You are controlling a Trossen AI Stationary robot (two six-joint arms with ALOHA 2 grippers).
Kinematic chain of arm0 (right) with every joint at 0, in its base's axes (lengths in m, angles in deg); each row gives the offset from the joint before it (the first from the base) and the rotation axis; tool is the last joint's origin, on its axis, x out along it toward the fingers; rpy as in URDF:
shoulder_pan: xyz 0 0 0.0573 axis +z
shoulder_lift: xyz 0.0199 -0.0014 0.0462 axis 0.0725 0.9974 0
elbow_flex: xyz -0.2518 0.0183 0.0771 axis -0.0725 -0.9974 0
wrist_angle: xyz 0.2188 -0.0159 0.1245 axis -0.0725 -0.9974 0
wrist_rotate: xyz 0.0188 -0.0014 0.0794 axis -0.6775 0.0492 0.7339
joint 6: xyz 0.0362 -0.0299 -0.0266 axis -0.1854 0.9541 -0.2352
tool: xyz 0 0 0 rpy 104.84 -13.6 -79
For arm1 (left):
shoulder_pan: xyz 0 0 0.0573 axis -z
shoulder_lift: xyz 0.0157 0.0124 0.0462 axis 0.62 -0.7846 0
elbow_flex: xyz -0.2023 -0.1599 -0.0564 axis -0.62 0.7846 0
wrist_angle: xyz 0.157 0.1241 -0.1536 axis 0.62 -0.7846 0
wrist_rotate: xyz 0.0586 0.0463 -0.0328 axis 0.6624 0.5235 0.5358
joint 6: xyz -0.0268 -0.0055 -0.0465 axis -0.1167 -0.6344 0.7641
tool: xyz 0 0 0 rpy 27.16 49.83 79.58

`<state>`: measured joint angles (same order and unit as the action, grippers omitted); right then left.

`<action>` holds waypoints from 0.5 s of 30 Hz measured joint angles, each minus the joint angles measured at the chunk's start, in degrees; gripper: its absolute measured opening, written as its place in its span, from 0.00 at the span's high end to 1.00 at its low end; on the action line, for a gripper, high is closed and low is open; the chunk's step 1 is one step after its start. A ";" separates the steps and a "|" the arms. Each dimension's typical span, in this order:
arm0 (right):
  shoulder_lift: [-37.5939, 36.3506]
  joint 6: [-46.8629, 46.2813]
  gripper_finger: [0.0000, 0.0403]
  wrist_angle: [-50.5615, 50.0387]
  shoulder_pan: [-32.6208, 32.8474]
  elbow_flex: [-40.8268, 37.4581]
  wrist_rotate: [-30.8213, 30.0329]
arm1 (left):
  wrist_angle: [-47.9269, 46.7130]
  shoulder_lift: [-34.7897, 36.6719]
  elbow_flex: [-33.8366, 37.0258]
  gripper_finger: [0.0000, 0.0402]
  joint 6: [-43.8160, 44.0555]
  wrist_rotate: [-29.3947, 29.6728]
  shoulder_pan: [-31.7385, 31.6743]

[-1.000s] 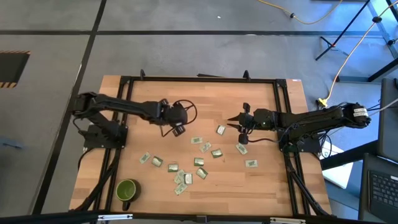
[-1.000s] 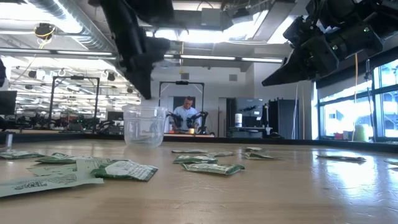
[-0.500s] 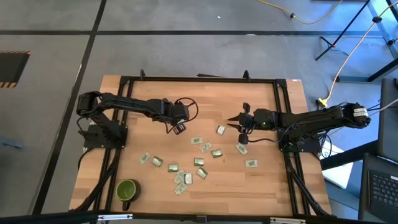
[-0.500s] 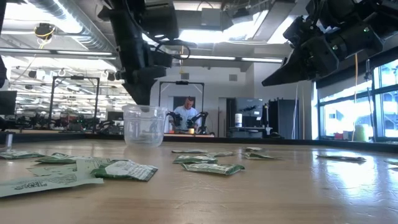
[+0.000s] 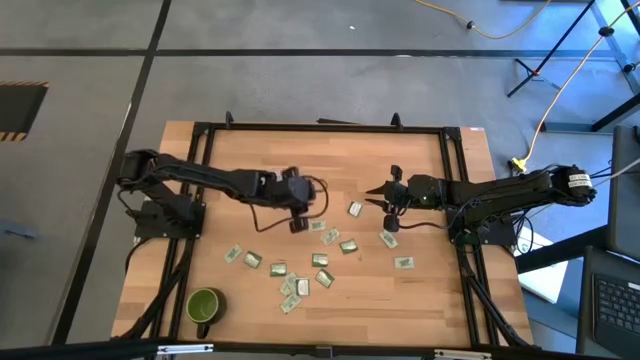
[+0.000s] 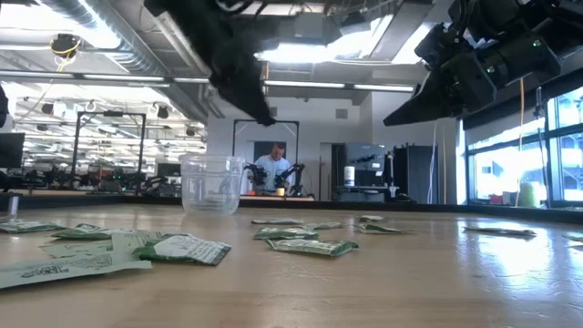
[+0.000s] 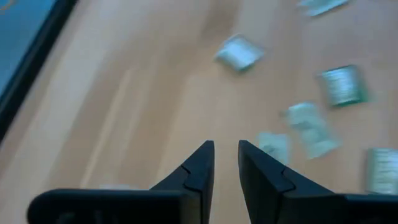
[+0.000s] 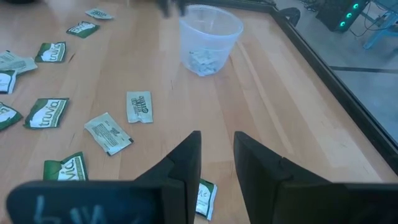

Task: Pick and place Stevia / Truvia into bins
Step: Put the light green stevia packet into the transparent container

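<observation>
Many green-and-white sachets (image 5: 320, 260) lie flat and scattered over the middle of the wooden table, also in the low view (image 6: 310, 246) and the right wrist view (image 8: 139, 106). The clear cup (image 8: 210, 38) stands upright toward the far side with a few sachets in its bottom (image 6: 211, 184). My left gripper (image 5: 298, 224) hangs in the air just beside the cup, over the nearest sachets (image 7: 342, 84), slightly open and empty (image 7: 225, 146). My right gripper (image 5: 375, 195) waits above the right part of the table, slightly open and empty (image 8: 216, 137).
A green mug (image 5: 204, 305) stands near the table's near left corner. A black frame (image 5: 320, 127) runs along the table's edges. Bare wood lies between the cup and the far edge. A person shows far off in the room behind the table (image 6: 276, 164).
My left gripper has swung from above the cup toward the table's right and near side, over the sachets, tipping as it went. The cup and sachets have stayed in place.
</observation>
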<state>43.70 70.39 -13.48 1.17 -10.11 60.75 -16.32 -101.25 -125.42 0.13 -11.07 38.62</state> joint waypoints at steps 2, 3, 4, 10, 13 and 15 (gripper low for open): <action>-0.01 0.00 0.75 0.01 -0.01 0.00 0.00 | 0.30 -0.93 0.00 0.82 -1.22 -1.09 0.76; -0.01 0.00 0.75 -0.01 0.01 0.00 0.00 | 0.38 -1.70 0.00 0.82 -1.53 -1.42 1.02; 0.00 0.00 0.75 -0.02 -0.02 0.00 0.00 | 0.26 -2.60 0.00 0.82 -1.61 -2.14 1.26; 0.00 -0.07 0.75 0.18 0.00 0.00 0.00 | 2.80 -9.19 0.04 0.82 -4.50 -9.48 0.80; 0.01 -0.15 0.75 0.19 -0.02 0.00 0.00 | 3.43 -11.63 0.04 0.82 -3.43 -12.17 0.11; 0.01 -0.15 0.75 0.18 -0.01 0.00 0.00 | 3.32 -12.78 0.04 0.82 -3.21 -11.67 -0.14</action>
<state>43.72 70.24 -13.30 1.15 -10.11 60.75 -12.99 -114.03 -125.38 -3.08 -22.74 38.49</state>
